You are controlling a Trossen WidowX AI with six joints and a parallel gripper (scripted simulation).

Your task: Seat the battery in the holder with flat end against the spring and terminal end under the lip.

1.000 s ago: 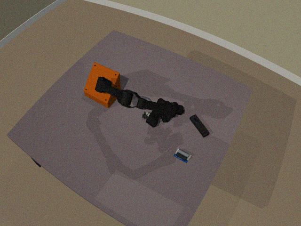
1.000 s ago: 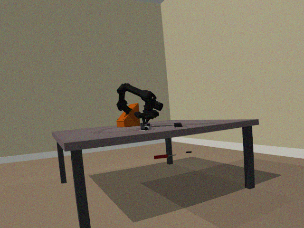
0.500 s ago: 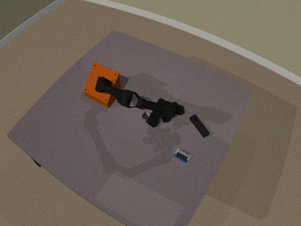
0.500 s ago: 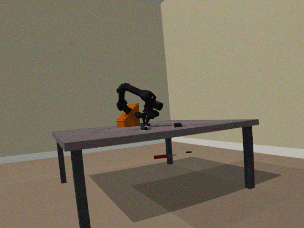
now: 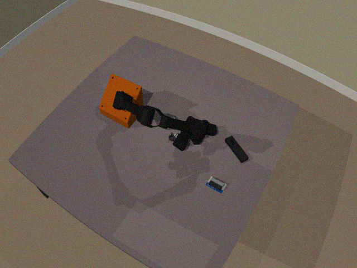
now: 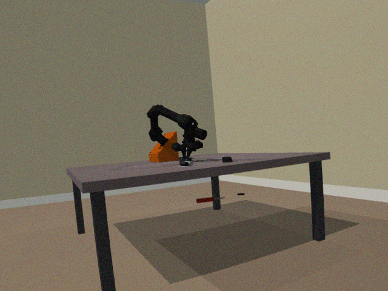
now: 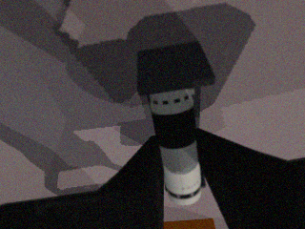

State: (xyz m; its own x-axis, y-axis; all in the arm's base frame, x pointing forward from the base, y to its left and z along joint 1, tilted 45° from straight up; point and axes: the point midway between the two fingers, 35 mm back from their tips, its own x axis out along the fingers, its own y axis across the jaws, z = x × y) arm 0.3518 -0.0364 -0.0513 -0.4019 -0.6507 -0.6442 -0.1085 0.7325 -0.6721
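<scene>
My gripper (image 7: 175,139) (image 6: 187,156) is shut on the battery (image 7: 175,130), a cylinder with grey, black and white bands. In the wrist view the battery's far end runs in under the dark lip of the holder (image 7: 174,68), and its terminal is out of sight. Thin dark edges of the holder show beside that end. The battery's white near end shows between the fingers. The spring and the holder's floor are hidden, so I cannot tell whether the battery lies fully flat or touches the spring. In the top view the arm covers the fingertips.
A black oblong object (image 5: 236,149) (image 6: 227,159) lies on the table (image 5: 161,178) beyond the gripper. A small blue and white object (image 5: 216,184) lies nearer the front edge. The orange base block (image 5: 121,86) (image 6: 169,150) stands behind the arm. A red-handled tool (image 6: 205,199) shows below the tabletop.
</scene>
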